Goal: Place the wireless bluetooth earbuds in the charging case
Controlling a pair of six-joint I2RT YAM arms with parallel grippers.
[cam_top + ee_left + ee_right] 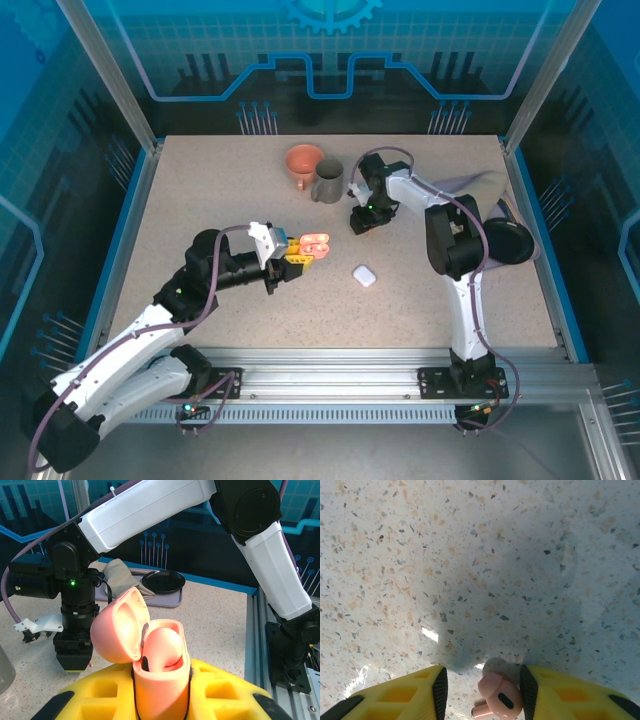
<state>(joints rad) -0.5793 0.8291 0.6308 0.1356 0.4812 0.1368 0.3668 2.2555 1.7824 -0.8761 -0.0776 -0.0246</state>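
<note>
Pink earbud (496, 698) lies between parted right end effector (484, 681) fingers, bare table (470, 555) beyond.

We count two charging cases: one salmon-pink case (160, 680) with its lid open, and one white case (364, 276), closed. We see two salmon-pink earbuds: one seated earbud (162, 647) inside the open case and one loose earbud (496, 698). There are two drinking vessels, one salmon cup (303, 163) and one grey mug (328, 181). We count one tray (167, 600), one black dish (162, 581) and one grey cloth (117, 575).
</note>
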